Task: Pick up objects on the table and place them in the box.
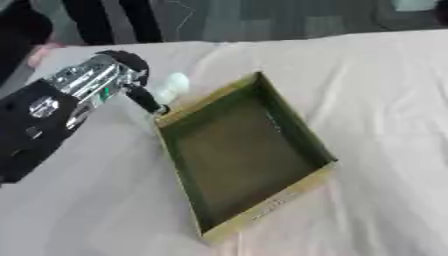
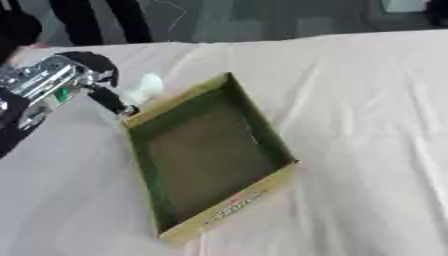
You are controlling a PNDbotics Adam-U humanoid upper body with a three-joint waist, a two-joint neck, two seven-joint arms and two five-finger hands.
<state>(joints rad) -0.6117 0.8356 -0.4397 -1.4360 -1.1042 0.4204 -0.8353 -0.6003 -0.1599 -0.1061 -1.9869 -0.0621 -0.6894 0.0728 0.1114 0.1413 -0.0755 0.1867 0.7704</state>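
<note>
Left hand (image 1: 131,75), fingers open beside a pale object (image 1: 172,86), hovers beside the box (image 1: 302,135); the rim could snag it.

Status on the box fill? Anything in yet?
Nothing done: the box looks empty. In hand: the left hand is at its far-left corner with a pale, whitish object at its fingers; whether it's gripped is unclear. Left: getting that object in. No other loose objects or right hand visible.

Soft, even light falls from overhead — both views are blurred throughout, with smeared edges. The pale surface (image 1: 376,100) reads bright with faint fold shadows; the box (image 1: 302,132) interior stays dim, and its walls cast no hard shadow — no glare.
</note>
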